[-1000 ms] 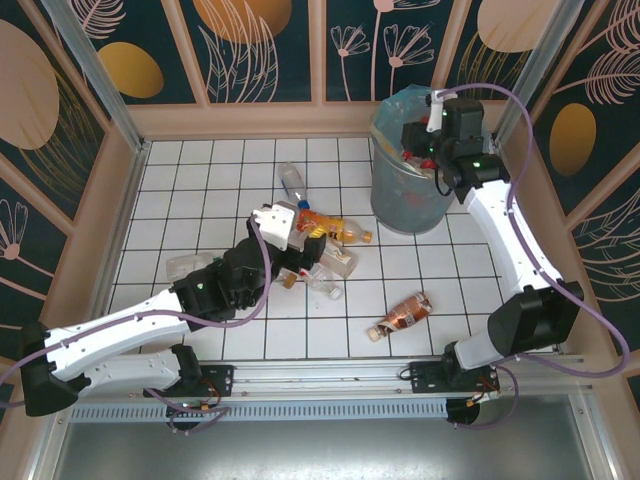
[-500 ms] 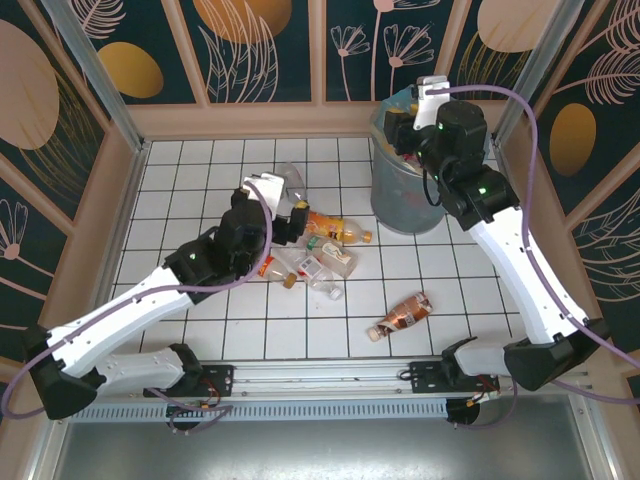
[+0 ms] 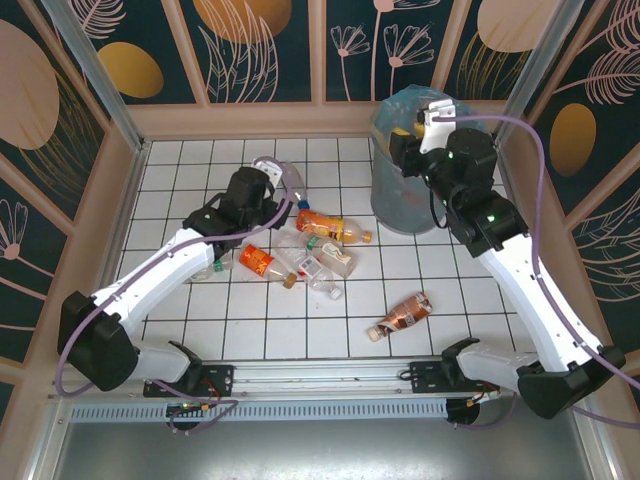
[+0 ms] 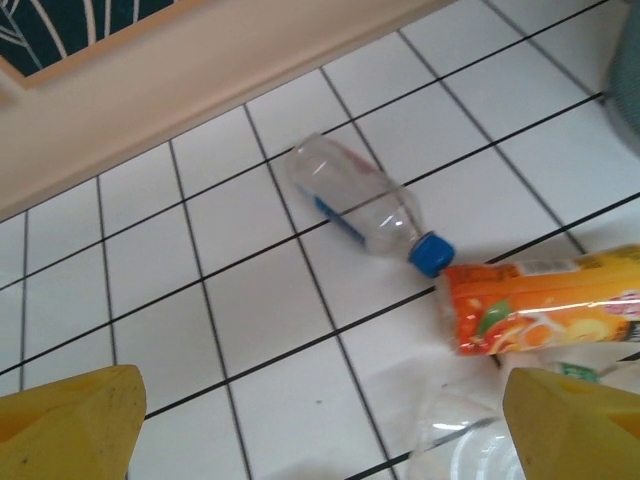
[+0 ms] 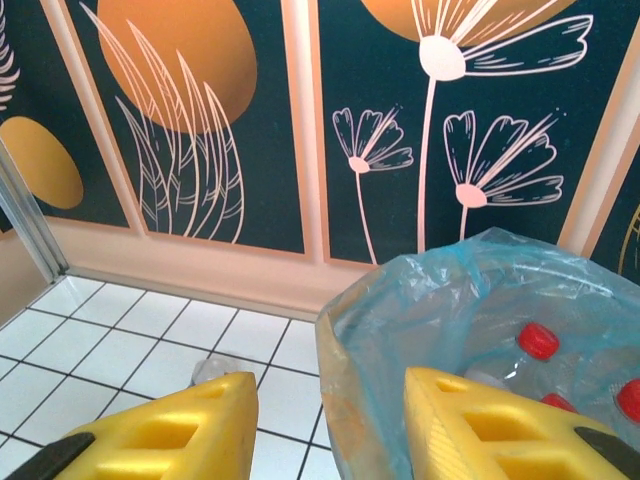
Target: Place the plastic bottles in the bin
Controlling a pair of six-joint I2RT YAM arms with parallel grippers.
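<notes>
White tiles ruled with dark lines make up the table (image 3: 180, 170), walled in by flower-painted panels, and the bin (image 3: 400, 200) stands at its far right corner.

My left gripper (image 4: 318, 400) hangs with its jaws spread wide and nothing between them, above a clear blue-capped bottle (image 4: 360, 205) that lies on its side near the far edge, about mid-table. I judge the red-labelled bottle nearer the front to be my next pick. It lies slantwise to my fingers, so I should turn the wrist until the jaws cross its body, then come down over the fat middle rather than the neck. Its cap sits just beside a clear bottle; I cannot tell whether they touch, so a straight lift should keep the neighbour from rolling. Thin plastic will give under a hard squeeze, so close gently.

My right gripper (image 5: 330, 385) is above the bin's near rim, jaws partly apart and empty.

From the right wrist I see into the blue bag: red-capped bottles (image 5: 538, 341) lie inside. From above I see what neither wrist shows: a red-labelled bottle (image 3: 262, 263) and clear ones (image 3: 325, 262) heaped mid-table, and a crushed brown bottle (image 3: 400, 312) toward the near edge.
</notes>
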